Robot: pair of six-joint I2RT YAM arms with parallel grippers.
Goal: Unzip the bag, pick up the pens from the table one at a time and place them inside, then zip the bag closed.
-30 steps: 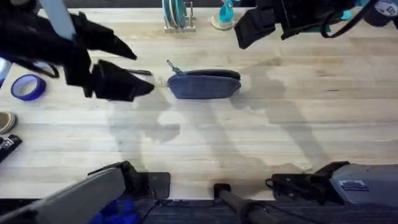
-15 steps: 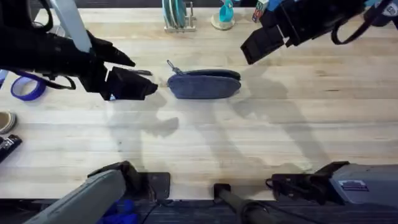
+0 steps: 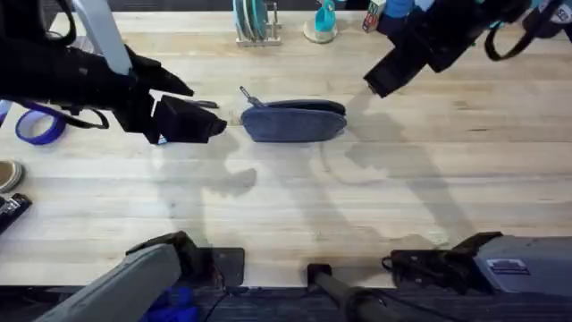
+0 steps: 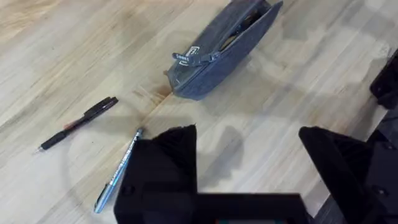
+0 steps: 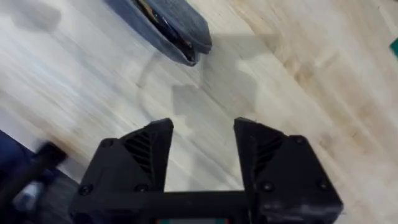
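Note:
The grey-blue bag [image 3: 293, 121] lies on the table [image 3: 375, 206] at the middle back, its zipper pull [image 4: 189, 57] at its left end. Its top gapes open along the zipper [image 4: 239, 28], as also shows on the bag [image 5: 165, 25] in the right wrist view. A black pen [image 4: 78, 122] and a silvery pen with a blue end [image 4: 118, 171] lie on the wood left of the bag. My left gripper [image 4: 249, 165] hovers open over the silvery pen, holding nothing. My right gripper [image 5: 204, 143] hangs open and empty above the table, right of the bag.
A blue tape roll [image 3: 36, 125] and small items [image 3: 9, 174] sit at the left edge. A dish rack [image 3: 255, 22] and a teal object [image 3: 323, 18] stand at the back. The front half of the table is bare wood.
My right gripper has drifted right and slightly nearer the bag's right end. My left arm turned slightly a second ago and has since held still.

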